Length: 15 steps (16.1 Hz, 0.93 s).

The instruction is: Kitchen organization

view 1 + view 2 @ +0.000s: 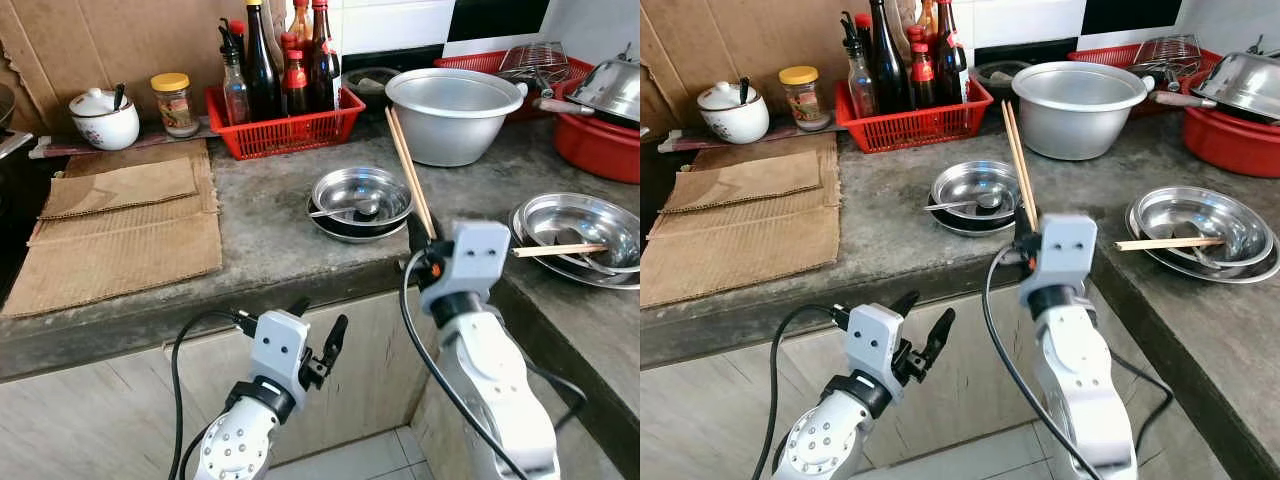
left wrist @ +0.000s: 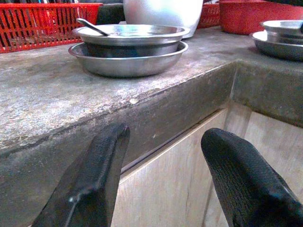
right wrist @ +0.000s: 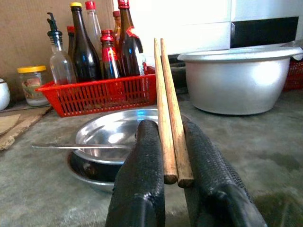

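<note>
So right gripper (image 3: 173, 156) has its fingers clamped on a pair of chopsticks (image 1: 410, 172), angled up over the surface (image 1: 260, 235); left gripper (image 2: 165, 156) fingers spread, below the edge, holding nothing.

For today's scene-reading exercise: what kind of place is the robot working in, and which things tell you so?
Most likely a home kitchen: a concrete counter bearing steel bowls, a big metal pot and a red basket of sauce bottles.

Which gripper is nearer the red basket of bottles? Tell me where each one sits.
Right. The right gripper, shut on chopsticks, is up at the counter edge in front of the red basket. The left gripper, open, hangs lower, below the counter edge by the cabinet front.
</note>
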Tool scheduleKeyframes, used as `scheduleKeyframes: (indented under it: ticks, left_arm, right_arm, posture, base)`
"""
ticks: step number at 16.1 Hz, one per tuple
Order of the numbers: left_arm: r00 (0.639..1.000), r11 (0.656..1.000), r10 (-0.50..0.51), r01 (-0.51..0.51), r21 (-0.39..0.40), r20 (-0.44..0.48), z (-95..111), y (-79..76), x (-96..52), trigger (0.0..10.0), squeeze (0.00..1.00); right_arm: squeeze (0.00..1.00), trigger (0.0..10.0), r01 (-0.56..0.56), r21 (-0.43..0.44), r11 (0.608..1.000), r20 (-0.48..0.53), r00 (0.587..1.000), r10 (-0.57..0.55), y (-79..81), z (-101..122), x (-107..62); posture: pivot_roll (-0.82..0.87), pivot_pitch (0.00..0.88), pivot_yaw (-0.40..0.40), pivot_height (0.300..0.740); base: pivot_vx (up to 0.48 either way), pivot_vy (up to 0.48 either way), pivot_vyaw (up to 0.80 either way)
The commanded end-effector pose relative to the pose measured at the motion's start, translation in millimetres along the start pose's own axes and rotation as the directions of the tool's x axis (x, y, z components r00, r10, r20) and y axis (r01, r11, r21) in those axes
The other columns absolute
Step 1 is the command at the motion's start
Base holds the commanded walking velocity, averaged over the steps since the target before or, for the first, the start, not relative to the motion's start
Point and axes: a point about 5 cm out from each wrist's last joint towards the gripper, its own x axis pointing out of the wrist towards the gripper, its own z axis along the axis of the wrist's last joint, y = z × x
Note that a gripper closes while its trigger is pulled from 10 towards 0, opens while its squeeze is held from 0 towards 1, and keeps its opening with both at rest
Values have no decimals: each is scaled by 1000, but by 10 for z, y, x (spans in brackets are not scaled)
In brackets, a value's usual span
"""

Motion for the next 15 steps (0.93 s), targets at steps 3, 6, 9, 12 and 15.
scheduleKeyframes:
  ticks: [3, 6, 9, 12, 15]
  left_arm:
    - [1000, 1000, -5, 5, 19, 1, -16, 2, 4, 10000, 0]
    - [1000, 1000, -4, 4, 23, 1, -17, 7, 8, 10000, 0]
    - [1000, 1000, -3, 3, 26, 1, -19, 10, 9, 10000, 0]
    - [1000, 1000, -1, 1, 27, 0, -17, 12, 12, 10000, 0]
    - [1000, 1000, 1, -1, 26, -1, -17, 14, 15, 10000, 0]
  right_arm:
    - [0, 10000, -18, 14, 1000, 23, 1000, 18, 18, 52, -39]
    - [0, 10000, -23, 23, 999, 17, 1000, 22, 41, 36, -55]
    - [0, 10000, -26, 26, 999, 13, 1000, 26, 56, 30, -57]
    - [0, 10000, -27, 27, 999, 9, 1000, 27, 58, 26, -57]
    - [0, 10000, -29, 26, 999, 2, 1000, 29, 61, 13, -55]
  posture:
    - [-36, 22, 10, 740]
    - [-35, 26, 12, 740]
    - [-37, 32, 13, 740]
    - [-36, 37, 14, 740]
    - [-35, 39, 12, 740]
  base:
    - [0, 0, 0]
    - [-261, 0, 0]
    - [-285, 0, 0]
    - [-307, 0, 0]
    - [-309, 0, 0]
